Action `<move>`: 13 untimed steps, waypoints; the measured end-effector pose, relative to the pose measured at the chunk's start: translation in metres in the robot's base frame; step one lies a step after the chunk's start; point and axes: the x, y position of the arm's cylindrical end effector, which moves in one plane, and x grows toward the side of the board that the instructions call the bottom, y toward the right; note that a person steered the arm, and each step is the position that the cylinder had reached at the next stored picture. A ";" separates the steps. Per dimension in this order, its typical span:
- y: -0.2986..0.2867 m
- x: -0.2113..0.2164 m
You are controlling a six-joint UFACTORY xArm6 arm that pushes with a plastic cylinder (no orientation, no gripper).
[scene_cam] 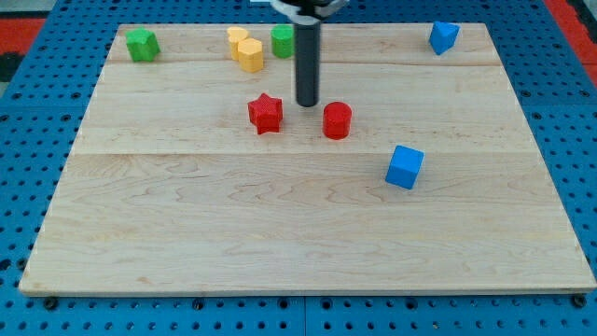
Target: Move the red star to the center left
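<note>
Red star (266, 113): upper centre of frame. My tip (308, 103): rod only, no claw; set between star and red cylinder (337, 120). Leftward push advised, contact made squarely on star's right side.

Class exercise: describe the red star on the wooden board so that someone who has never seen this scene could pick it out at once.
Start at the wooden board and find the dark rod near the view's top centre. Just below my tip sit two red blocks. The red star is the one towards the view's left, pointed, unlike the round red cylinder.
</note>
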 end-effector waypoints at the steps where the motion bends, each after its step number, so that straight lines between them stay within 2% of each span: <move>1: 0.001 0.004; 2: -0.006 0.022; 3: -0.006 0.022; 5: -0.081 0.022; 7: -0.117 0.022; 9: -0.210 0.022; 10: -0.226 0.022; 11: -0.226 0.022; 12: -0.185 0.021; 13: -0.182 0.021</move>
